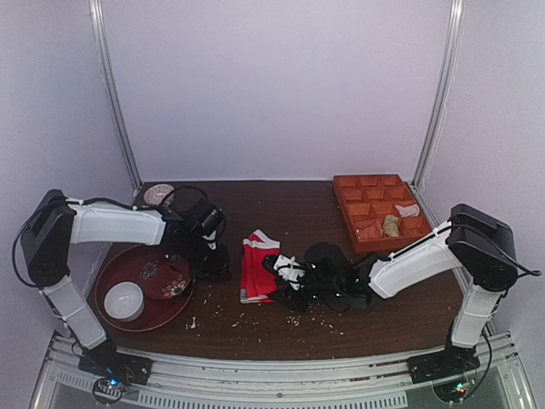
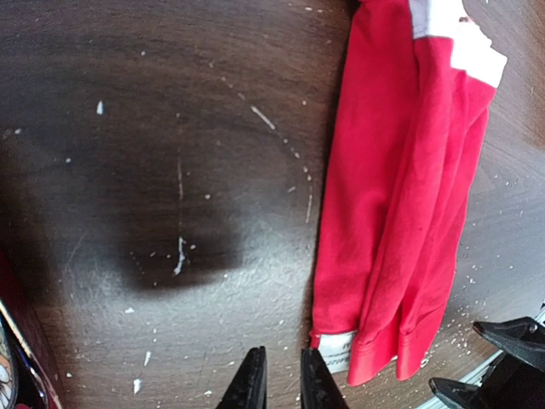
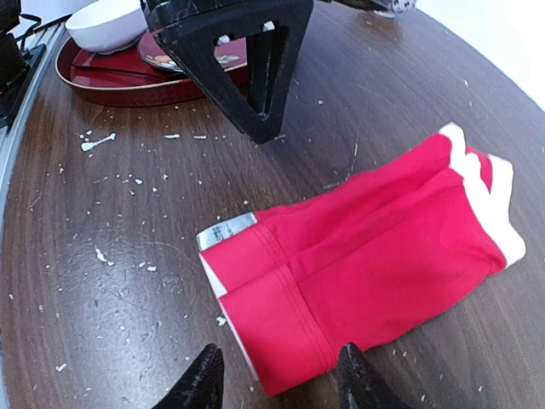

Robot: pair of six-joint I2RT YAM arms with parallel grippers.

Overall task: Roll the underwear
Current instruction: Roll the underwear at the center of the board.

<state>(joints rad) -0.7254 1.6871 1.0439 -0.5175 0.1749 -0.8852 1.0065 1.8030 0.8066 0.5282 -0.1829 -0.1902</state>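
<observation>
**A:** What's farthest left?

**B:** A red tray [image 1: 106, 294] holding a white bowl [image 1: 124, 300], out on the left gripper's [image 2: 283, 382] outer side.

**A:** And that gripper?

**B:** Its fingers are drawn almost together with only a thin slit between them, and nothing is in it. It hangs low over the crumb-speckled table [image 2: 153, 170].

**A:** Where's the underwear?

**B:** The underwear [image 2: 400, 187] lies flat, folded into a long red strip. It is just beside those fingertips, on their inner side.

**A:** The right gripper?

**B:** The right gripper [image 3: 281, 379] is spread wide. The strip's hemmed end lies between its two fingers, and the white waistband is at the far end. I can't tell whether the fingers touch the cloth.

**A:** Farther right?

**B:** An orange compartment box [image 1: 379, 209], well apart, behind that gripper.
</observation>
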